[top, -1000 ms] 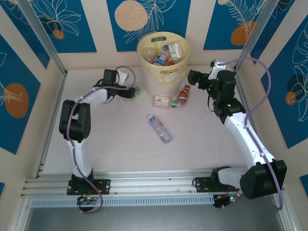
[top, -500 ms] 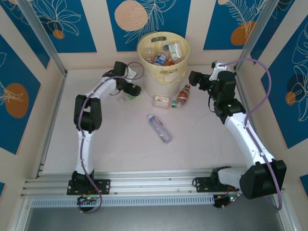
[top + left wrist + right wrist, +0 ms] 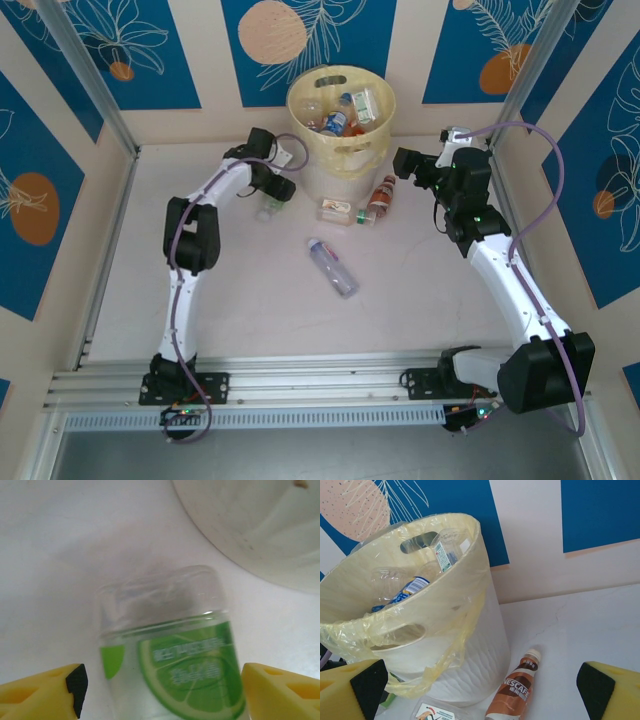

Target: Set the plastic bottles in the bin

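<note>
Status: part complete. Several plastic bottles (image 3: pixel 335 120) lie inside the bin (image 3: pixel 372 140).

Four remain on the worktop (image 3: pixel 250 300), placed relative to the bin:
- green-label bottle (image 3: pixel 185 665) at 8 o'clock
- flattened bottle (image 3: pixel 336 211) at 6 o'clock
- brown bottle (image 3: pixel 382 195) at 5 o'clock
- clear bottle (image 3: pixel 332 267) farther out at 6 o'clock

Left fingers (image 3: pixel 40 695) straddle the green-label bottle and are not yet pinching it. Right fingers (image 3: pixel 615 690) are spread and empty.

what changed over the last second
The left arm folded in toward the bin and the left gripper swung round over the green-labelled bottle, jaws now either side of it, not visibly clamped. The right gripper, the bin and the three other bottles on the table stayed put.
</note>
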Action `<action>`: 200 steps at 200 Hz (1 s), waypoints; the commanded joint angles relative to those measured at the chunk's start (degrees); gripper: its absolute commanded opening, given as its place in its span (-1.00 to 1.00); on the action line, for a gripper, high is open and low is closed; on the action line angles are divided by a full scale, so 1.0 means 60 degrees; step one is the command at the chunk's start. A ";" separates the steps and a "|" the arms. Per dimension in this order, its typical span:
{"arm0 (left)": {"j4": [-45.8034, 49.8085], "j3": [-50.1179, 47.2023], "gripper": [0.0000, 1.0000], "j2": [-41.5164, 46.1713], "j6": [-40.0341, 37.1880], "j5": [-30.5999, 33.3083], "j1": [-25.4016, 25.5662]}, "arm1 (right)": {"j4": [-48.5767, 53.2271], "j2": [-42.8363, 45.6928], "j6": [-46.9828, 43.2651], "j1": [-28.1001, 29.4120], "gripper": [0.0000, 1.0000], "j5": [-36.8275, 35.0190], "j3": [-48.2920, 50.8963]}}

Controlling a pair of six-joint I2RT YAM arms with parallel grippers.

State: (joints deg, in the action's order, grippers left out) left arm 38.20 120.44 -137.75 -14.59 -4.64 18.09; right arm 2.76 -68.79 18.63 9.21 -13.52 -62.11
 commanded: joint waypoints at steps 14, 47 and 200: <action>0.0646 0.0119 0.60 -0.0248 -0.0330 0.0452 0.0335 | 0.0085 0.0006 0.0016 -0.0083 0.99 -0.0060 0.0039; 0.0722 -0.0138 0.66 -0.0130 -0.0147 0.0598 0.0340 | 0.0147 0.0007 -0.0004 -0.0139 0.99 -0.0061 0.0068; -0.1791 -0.4192 -0.03 0.2804 0.1170 0.0421 -0.0128 | 0.0217 0.0088 0.0015 -0.0286 0.99 -0.0047 0.0126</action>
State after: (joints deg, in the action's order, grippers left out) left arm 31.24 99.42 -126.80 -10.00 -0.43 17.87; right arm 4.32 -68.79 18.61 7.84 -13.54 -61.93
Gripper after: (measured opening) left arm 0.541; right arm 0.993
